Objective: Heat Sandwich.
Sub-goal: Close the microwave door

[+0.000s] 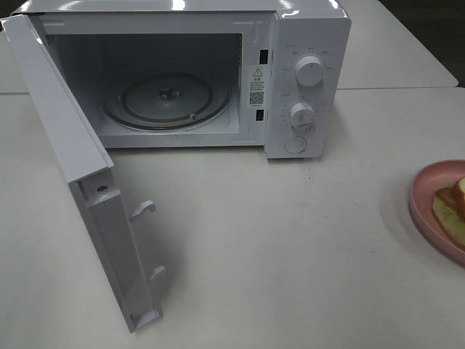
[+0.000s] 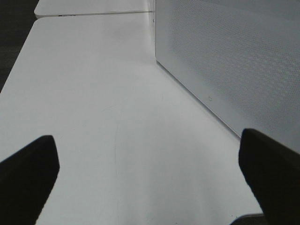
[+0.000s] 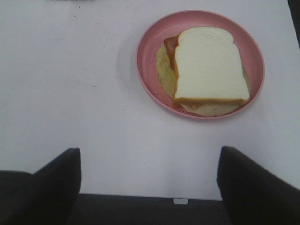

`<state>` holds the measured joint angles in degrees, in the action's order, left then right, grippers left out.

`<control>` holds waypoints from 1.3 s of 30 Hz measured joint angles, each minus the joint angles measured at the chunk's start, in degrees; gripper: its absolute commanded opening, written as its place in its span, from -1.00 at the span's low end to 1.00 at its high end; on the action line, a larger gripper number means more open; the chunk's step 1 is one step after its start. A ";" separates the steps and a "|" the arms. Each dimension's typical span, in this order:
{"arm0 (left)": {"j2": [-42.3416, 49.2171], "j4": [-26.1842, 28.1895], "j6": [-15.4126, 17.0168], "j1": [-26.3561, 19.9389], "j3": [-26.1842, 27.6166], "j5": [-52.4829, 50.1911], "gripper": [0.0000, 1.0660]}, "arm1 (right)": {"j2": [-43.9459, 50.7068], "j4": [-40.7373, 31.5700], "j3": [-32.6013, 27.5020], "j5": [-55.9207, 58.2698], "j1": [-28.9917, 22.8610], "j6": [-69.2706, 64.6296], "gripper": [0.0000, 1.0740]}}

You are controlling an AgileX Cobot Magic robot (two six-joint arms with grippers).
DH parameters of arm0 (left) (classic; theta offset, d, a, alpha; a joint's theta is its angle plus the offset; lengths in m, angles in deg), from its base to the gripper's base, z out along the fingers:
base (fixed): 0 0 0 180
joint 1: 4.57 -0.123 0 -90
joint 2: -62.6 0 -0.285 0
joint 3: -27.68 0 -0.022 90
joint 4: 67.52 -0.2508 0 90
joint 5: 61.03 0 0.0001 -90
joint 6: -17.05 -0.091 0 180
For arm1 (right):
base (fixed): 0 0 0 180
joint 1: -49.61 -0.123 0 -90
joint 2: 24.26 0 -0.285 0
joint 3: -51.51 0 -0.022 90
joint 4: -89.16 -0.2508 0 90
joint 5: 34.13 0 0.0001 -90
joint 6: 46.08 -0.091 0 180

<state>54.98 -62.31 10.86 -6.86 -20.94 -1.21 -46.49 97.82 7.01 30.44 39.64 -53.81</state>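
Observation:
The sandwich (image 3: 208,65), a pale bread slice with orange-brown crust over yellowish-green filling, lies on a round pink plate (image 3: 150,42). In the high view the plate (image 1: 425,200) is cut off by the right edge, with the sandwich (image 1: 454,207) partly showing. The white microwave (image 1: 305,80) stands at the back with its door (image 1: 80,167) swung wide open and its glass turntable (image 1: 167,102) bare. My right gripper (image 3: 149,180) is open and empty, some way short of the plate. My left gripper (image 2: 150,178) is open and empty over the table, beside the microwave's perforated wall (image 2: 234,61). Neither arm shows in the high view.
The open door juts forward over the left part of the white table (image 1: 290,247). A second table (image 1: 392,43) adjoins behind the microwave. The table's near edge (image 3: 154,197) runs just under my right gripper.

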 measured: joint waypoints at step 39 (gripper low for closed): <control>0.00 0.00 0.00 0.00 0.00 0.00 0.94 | 14.67 -7.16 -3.72 -4.76 10.20 5.16 0.42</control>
<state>54.98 -62.31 10.86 -6.86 -20.94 -1.21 -31.82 90.65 3.28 25.69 49.84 -48.66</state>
